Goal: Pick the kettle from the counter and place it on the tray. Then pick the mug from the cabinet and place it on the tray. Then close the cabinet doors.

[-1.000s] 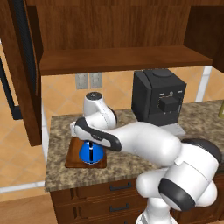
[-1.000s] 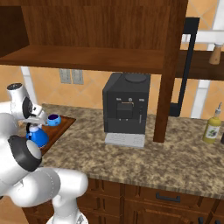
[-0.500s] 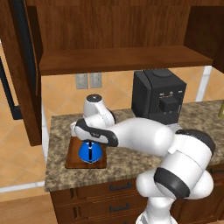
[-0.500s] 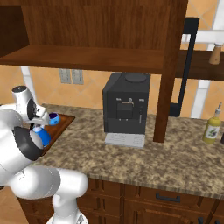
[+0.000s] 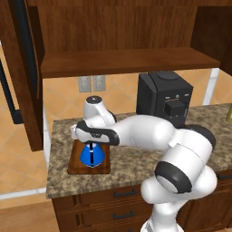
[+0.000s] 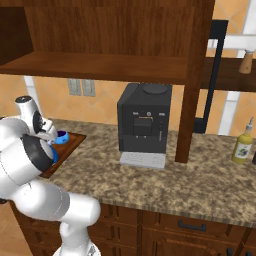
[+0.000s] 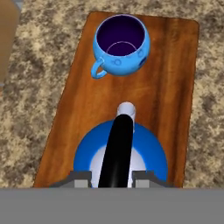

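The blue cone-shaped kettle (image 5: 93,155) (image 7: 148,153) stands upright on the reddish-brown tray (image 5: 74,165) (image 7: 170,87) (image 6: 70,145), at the end nearer the counter's front edge. The light-blue mug (image 7: 121,46) (image 6: 62,136) sits upright on the tray's far end, apart from the kettle. My gripper (image 5: 92,144) (image 7: 113,177) hangs straight over the kettle. Its fingers (image 7: 81,177) straddle the thin black handle, open, with a small gap on each side. The cabinet (image 5: 113,68) above the counter (image 5: 136,167) stands with its doors (image 5: 22,68) (image 6: 197,75) swung open.
A black coffee machine (image 5: 165,102) (image 6: 145,125) stands on the counter to the right of the tray. A yellow bottle (image 6: 243,145) is at the counter's far right. Wall outlets (image 5: 90,83) sit behind the tray. Drawers with black handles run below the counter.
The fingers have spread away from the kettle's handle, letting it go. The kettle has moved slightly back on the tray, and the arm's elbow has shifted a little.
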Robot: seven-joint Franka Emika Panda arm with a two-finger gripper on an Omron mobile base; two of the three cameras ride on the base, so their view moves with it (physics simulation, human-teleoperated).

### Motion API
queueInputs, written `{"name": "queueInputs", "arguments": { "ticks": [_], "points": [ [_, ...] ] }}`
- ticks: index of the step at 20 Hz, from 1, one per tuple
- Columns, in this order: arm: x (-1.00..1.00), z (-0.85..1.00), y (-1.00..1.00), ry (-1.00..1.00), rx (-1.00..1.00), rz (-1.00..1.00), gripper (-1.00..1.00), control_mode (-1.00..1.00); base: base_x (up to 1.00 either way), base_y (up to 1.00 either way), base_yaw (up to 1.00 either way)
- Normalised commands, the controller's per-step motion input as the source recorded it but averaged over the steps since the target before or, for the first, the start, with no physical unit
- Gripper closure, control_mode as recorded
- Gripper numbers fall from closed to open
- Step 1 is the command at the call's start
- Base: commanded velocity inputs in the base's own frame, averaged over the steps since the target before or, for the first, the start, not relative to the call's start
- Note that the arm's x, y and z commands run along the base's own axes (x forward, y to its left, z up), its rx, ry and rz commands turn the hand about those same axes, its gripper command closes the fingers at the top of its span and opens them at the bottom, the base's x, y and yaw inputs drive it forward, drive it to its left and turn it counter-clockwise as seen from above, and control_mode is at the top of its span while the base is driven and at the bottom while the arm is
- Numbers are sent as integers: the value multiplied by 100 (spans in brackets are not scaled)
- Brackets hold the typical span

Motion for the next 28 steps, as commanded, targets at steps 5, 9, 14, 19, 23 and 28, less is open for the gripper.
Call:
{"name": "queueInputs", "arguments": {
  "ticks": [5,9,14,19,23,28],
  "points": [
    [-3,-1,0,0,0,0,-100,-100,0,0,0],
    [-26,7,-3,0,1,-4,-100,-100,0,0,0],
    [-53,37,-13,-2,1,-10,-100,-100,0,0,0],
    [-66,51,-37,-6,4,-13,-100,-100,0,0,0],
    [-66,53,-50,-14,2,-8,-100,-100,0,0,0],
    [-45,25,-48,-17,1,-2,-100,-100,0,0,0]
  ]
}}
